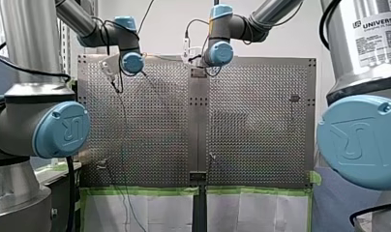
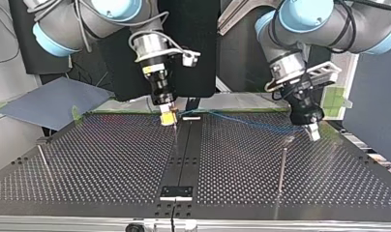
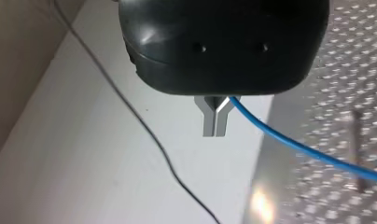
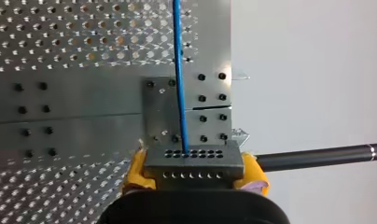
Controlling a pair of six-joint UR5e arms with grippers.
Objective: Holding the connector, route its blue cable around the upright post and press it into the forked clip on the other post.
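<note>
In the right wrist view my right gripper is shut, its yellow pads clamping a grey connector block with rows of holes. The blue cable leaves the block and runs straight ahead over the plate. In the top view the blue cable stretches from my right gripper across to my left gripper. In the left wrist view my left gripper has its metal fingers shut, and the blue cable comes out between their roots. A thin upright post stands just ahead of my left gripper.
A second thin post stands at the top view's left. The perforated table has a solid centre strip with a bracket at its near end. A thin black wire trails past my left gripper. Green tape edges the table.
</note>
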